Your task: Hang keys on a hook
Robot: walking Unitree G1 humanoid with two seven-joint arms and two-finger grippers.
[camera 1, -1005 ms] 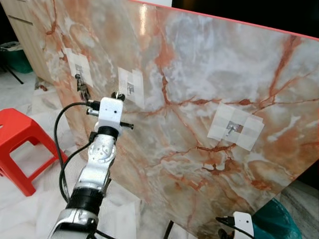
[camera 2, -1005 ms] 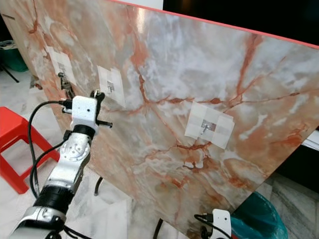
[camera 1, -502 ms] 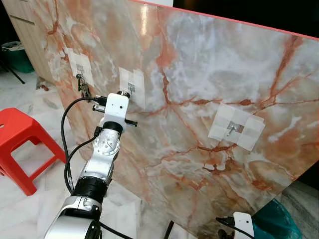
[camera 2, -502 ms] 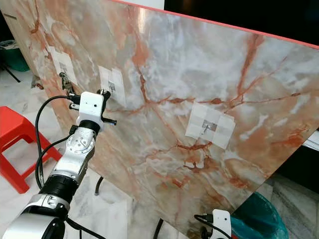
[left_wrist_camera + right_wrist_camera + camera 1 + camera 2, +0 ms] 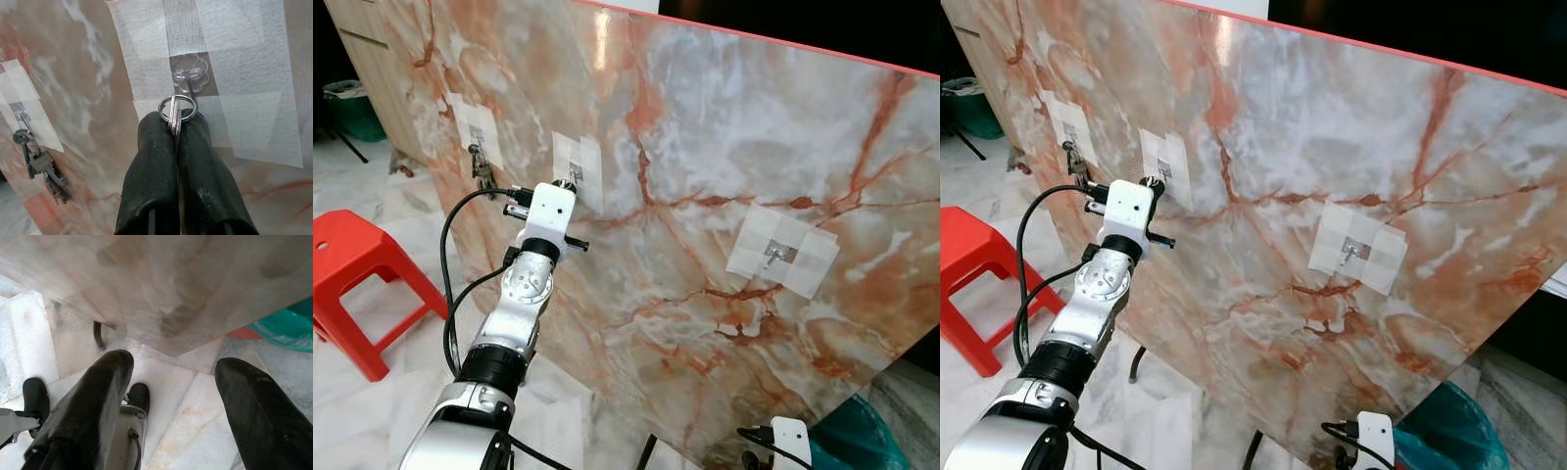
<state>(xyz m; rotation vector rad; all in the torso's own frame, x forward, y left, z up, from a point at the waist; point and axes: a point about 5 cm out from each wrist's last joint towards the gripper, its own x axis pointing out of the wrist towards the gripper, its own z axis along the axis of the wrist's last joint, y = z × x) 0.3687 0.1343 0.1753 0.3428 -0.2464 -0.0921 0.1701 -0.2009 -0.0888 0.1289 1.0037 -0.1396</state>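
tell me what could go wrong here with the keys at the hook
The left gripper pinches the key ring right at the clear hook. It is hard to tell whether the ring is over the prong; released early, it could drop. The hook is only taped to the board, so pushing or pulling might peel it off.

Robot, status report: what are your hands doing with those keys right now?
Left hand shut on keys, ring at middle hook. Right hand open, idle, low. Another key bunch hangs on neighbouring hook. Nothing in the way.
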